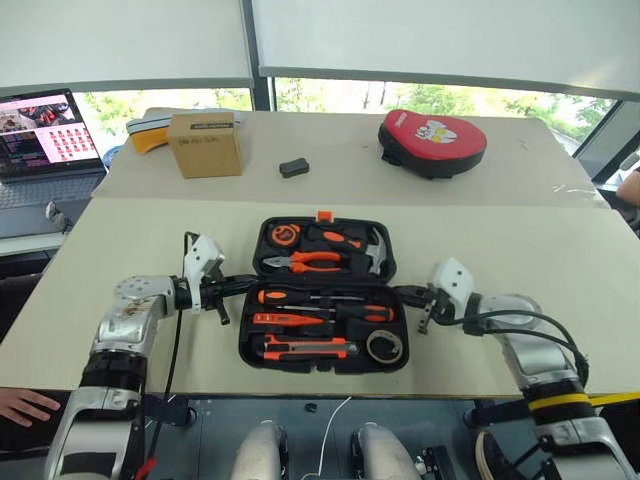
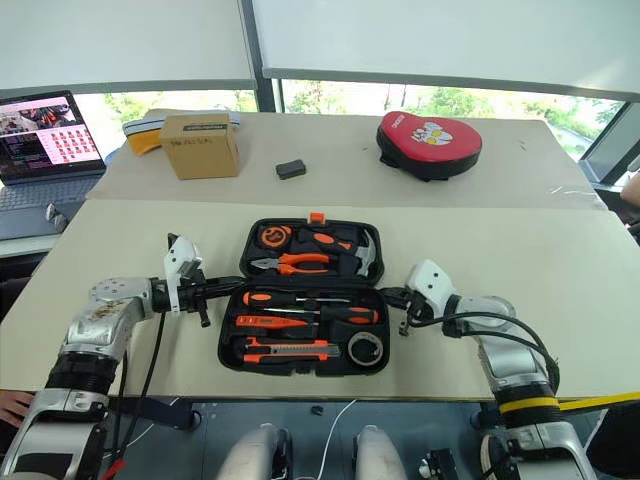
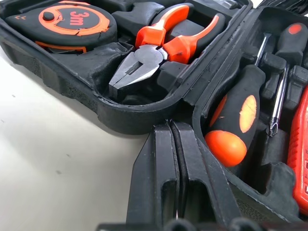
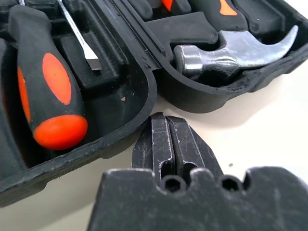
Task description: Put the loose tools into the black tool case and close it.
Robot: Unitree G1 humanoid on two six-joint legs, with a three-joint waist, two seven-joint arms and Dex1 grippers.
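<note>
Left eye view: black tool case seen lying open on desk | left hand fingers pressed together, empty | right hand likewise.

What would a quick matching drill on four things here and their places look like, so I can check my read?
Things:
1. pliers
2. utility knife
3. cardboard box
4. red-and-black mitt

Places:
A. far table, robot's right
B. near half of the open black tool case
C. far table, robot's left
D. far half of the case, beside the hammer

Pairs: 1-D, 2-B, 3-C, 4-A
</note>
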